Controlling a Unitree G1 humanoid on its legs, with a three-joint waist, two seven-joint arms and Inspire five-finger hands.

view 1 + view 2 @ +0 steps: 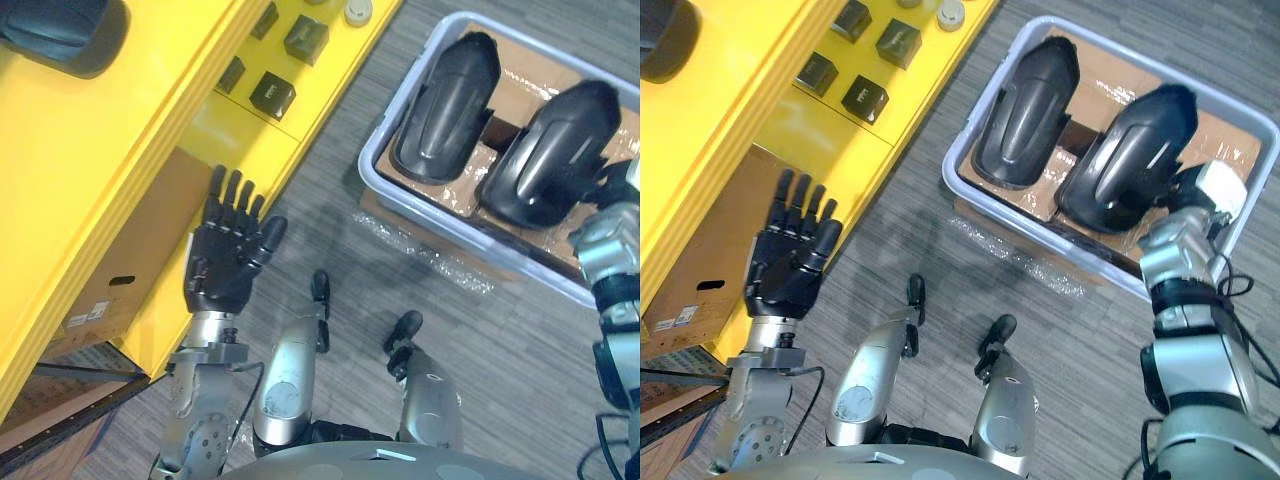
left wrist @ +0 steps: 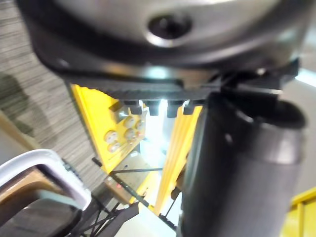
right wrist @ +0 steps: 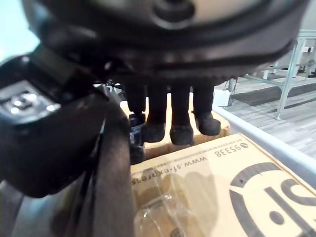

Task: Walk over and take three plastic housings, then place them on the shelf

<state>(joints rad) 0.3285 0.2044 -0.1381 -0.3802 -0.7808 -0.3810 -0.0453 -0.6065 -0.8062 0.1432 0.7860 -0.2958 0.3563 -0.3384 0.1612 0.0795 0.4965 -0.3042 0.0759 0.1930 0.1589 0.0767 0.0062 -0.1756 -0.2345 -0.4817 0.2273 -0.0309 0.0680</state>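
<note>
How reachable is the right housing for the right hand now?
Likely yes: the right hand sits at the right housing's edge in the open bin; nothing covers it.

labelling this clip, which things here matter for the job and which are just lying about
For the job: left housing, right housing, both in the tub; third housing on the yellow shelf.
Lying about: small black boxes, cardboard box, plastic wrap.

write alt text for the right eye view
The robot's right hand reaches into a pale bin on the floor, at the nearer of two black plastic housings lying on cardboard. Its left hand is open, fingers straight, beside a yellow shelf.
</note>
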